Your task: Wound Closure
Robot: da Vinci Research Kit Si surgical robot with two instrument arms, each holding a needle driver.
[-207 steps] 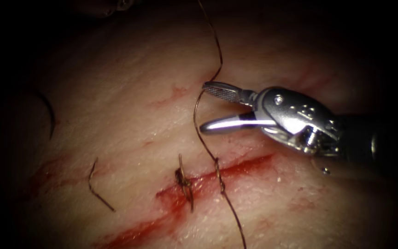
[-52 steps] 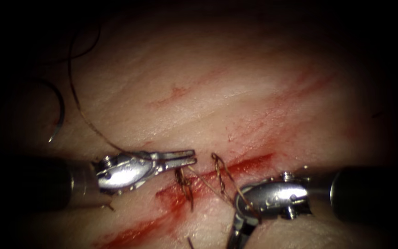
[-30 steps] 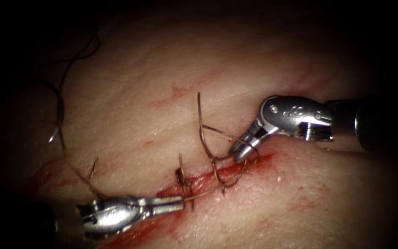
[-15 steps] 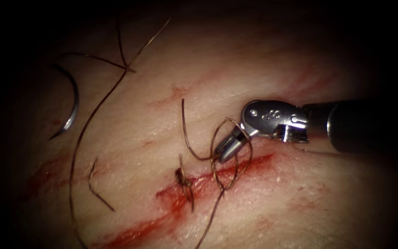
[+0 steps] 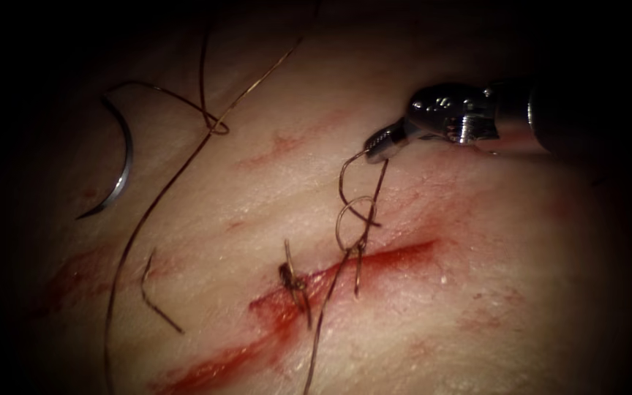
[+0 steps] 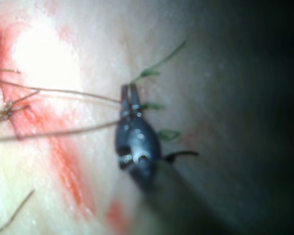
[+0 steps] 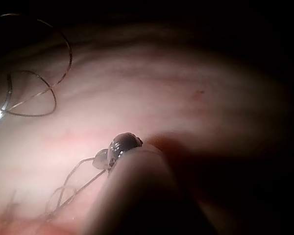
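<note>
Gripping thread, right end effector; needle loose on tissue far left.

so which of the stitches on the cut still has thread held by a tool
The right-hand stitch, with a loose loop above it: its thread runs up into the right tool, fingers shut on it. The left stitch is a tied knot with short cut ends, untouched.

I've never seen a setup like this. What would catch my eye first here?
Likely the red cut slanting across the pale tissue, with a tied stitch on it. Just above the cut, the right tool has its jaws shut on the thread, which curls in loops down to the cut. Far to the left of the cut, the curved needle lies free on the tissue, held by neither tool.
</note>
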